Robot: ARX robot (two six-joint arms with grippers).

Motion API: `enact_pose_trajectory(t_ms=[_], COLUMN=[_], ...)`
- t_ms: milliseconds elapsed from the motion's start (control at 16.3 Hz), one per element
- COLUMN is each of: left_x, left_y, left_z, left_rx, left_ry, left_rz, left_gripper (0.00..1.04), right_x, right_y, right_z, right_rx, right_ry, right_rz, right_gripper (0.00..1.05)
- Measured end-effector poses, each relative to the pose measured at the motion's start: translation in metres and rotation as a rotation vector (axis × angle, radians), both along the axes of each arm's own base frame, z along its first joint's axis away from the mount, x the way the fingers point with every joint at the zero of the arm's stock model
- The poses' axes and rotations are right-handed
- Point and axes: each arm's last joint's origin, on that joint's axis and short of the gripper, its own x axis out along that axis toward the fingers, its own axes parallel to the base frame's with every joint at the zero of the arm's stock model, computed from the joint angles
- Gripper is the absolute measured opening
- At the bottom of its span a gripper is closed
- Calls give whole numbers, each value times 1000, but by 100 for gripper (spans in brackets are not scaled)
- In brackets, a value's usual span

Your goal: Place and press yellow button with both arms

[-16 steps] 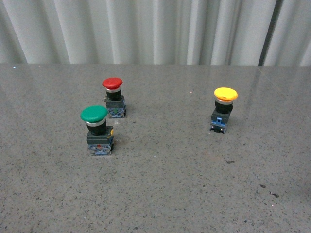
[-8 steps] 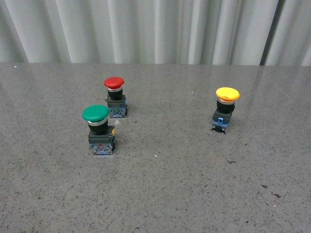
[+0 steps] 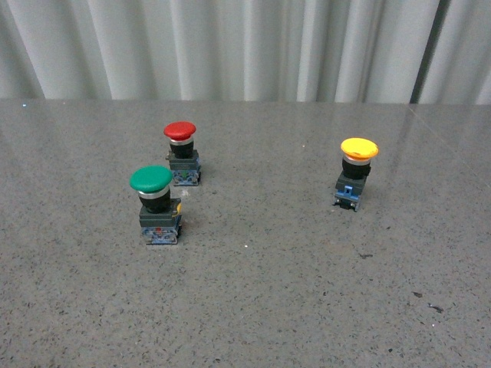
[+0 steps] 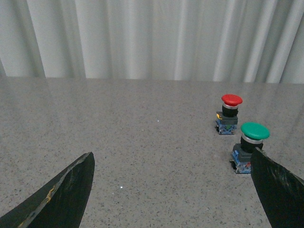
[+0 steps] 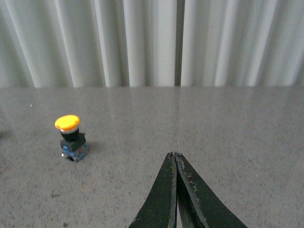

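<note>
On my left wrist feed the left pincer (image 4: 173, 190) is spread wide and holds nothing. Past its fingers stand the green button (image 3: 151, 201) and, just behind it toward the far edge, the red button (image 3: 181, 149), both on the left half of the bench (image 3: 253, 307). Neither is my target.

The yellow button (image 3: 354, 170) stands well apart from that pair, on the right half of the bench and about midway between the near and far edges. It is upright, so its long axis is vertical, cap on top and blue-and-black base on the surface.

The right pincer (image 5: 176, 159) has its fingers pressed together with nothing between them. In its wrist feed the yellow button (image 5: 70, 137) lies ahead of the tips and off toward the bench's middle, clear of them. I judge the right arm the nearer one, so it would need to part its fingers first and reach forward and inward. Neither arm shows in the front view.
</note>
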Motion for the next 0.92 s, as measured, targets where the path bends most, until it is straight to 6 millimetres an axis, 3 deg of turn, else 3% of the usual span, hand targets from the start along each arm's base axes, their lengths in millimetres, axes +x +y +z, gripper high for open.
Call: enact_pose_trajectory(t_ms=[921], left_x=[0], left_y=[0], left_z=[0], left_rx=[0], left_ry=[0], left_rz=[0], left_gripper=[98], right_x=[-16], right_y=[0], right_z=[-4], right_rx=[0], right_ry=[-1], right_rz=[0], right_gripper=[2])
